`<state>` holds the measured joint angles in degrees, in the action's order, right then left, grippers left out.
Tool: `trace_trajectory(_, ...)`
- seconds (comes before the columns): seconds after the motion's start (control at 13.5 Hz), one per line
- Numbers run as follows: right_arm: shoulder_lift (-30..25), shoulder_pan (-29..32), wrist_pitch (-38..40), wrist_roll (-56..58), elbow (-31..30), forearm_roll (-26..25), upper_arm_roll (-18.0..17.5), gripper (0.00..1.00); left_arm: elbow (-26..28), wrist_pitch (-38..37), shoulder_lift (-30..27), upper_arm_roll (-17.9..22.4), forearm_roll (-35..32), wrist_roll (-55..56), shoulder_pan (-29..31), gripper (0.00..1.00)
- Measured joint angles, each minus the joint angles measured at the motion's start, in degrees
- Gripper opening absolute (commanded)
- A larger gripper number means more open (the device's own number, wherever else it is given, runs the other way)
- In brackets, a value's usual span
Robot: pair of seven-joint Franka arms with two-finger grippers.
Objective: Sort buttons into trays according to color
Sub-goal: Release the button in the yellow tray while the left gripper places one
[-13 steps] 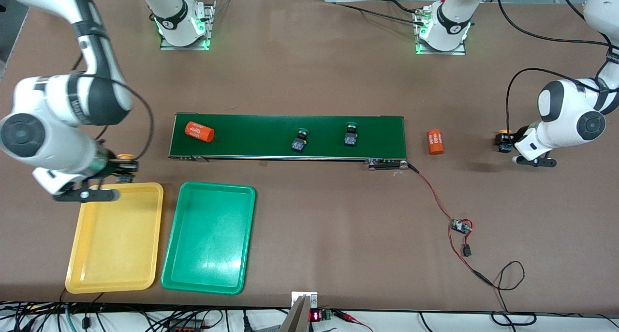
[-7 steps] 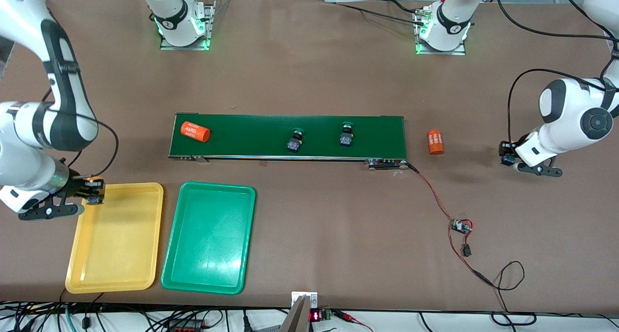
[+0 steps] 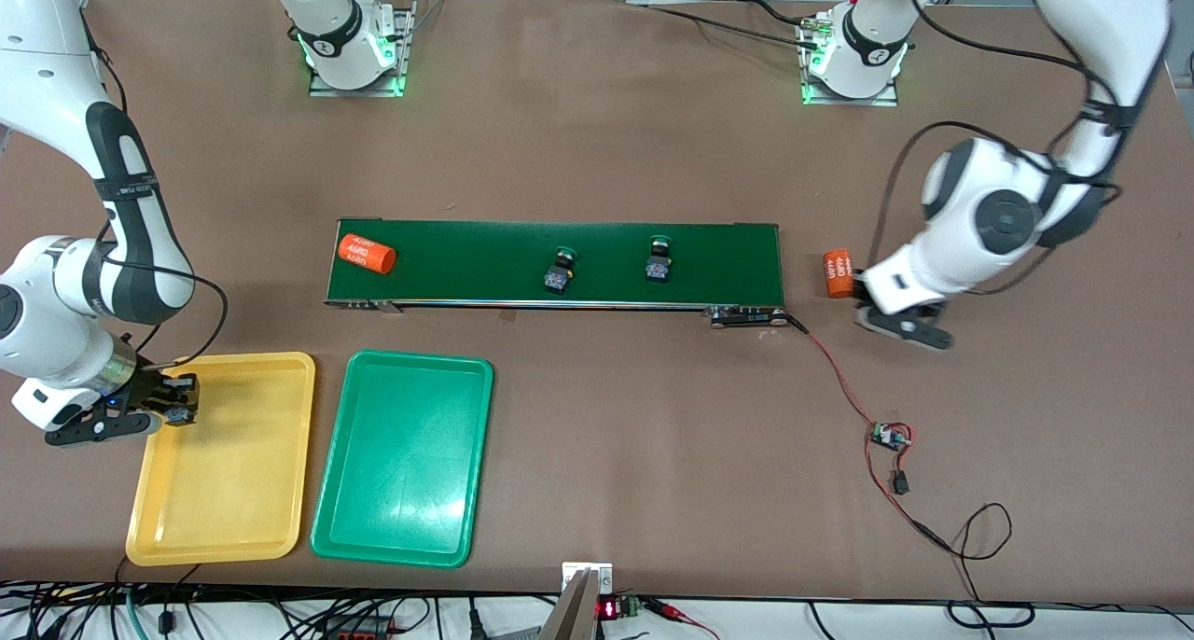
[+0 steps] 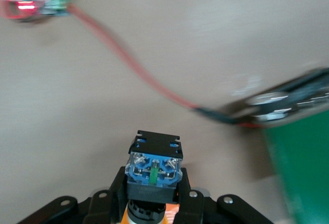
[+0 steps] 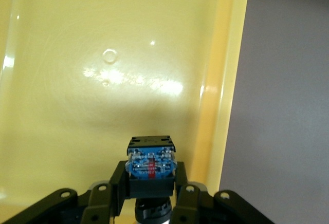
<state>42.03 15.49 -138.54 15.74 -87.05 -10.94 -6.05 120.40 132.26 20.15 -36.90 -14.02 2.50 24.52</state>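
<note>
Both arms have shifted since the earlier frames: the right gripper (image 3: 177, 405) has dropped from higher up to over the yellow tray (image 3: 229, 491), by the tray's rim toward the right arm's end of the worktop (image 3: 597, 155), while the left gripper (image 3: 863, 297) has swung in from the left arm's end to just beside the loose orange cylinder (image 3: 839, 273) off the end of the conveyor belt (image 3: 560, 290). Right jaws are clamped on a button (image 5: 150, 165), black body w/ blue terminal block facing the wrist cam, cap pointing down; its cap colour can't be told here. It hangs betw. the fingers over the tray floor, just inside the rim. Left jaws are likewise clamped on a second button (image 4: 154, 167), blue terminal end up, an orange cap edge showing under the body betw. the fingers; below it is bare worktop, w/ a red wire (image 4: 128, 64) and the belt's end nearby. Two green buttons (image 3: 558, 271) (image 3: 659, 259) sit on the belt near its middle, apart from each other, caps tilted toward the bases. Another orange cylinder (image 3: 366, 254) lies on the belt at the right arm's end. Green tray (image 3: 403, 528) lies beside the yellow one, nearer the camera than the belt, nothing in it. A small circuit board (image 3: 891, 435) w/ trailing wires lies nearer the camera than the left gripper.
</note>
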Motion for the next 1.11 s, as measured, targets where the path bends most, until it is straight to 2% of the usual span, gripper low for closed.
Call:
trace_trajectory(0.3,2.1,0.3,-2.3,0.4,0.1,0.0,0.0,0.35,-0.1,-1.6,-1.3,-0.1,3.8,9.5,-9.2,0.00)
trace_trajectory(0.59,3.2,0.3,-3.3,0.4,0.1,0.0,-0.1,0.78,-0.1,-1.9,-1.2,-0.1,8.7,14.0,-15.7,0.00)
trace_trajectory(0.82,3.3,0.2,-3.3,0.4,0.2,0.0,-0.2,0.98,0.0,-1.9,-0.5,0.3,8.7,14.8,-16.0,0.00)
trace_trajectory(1.11,3.3,0.4,-3.3,0.3,1.0,0.0,-0.2,1.00,0.0,-1.3,0.8,0.7,8.8,19.5,-15.9,0.00)
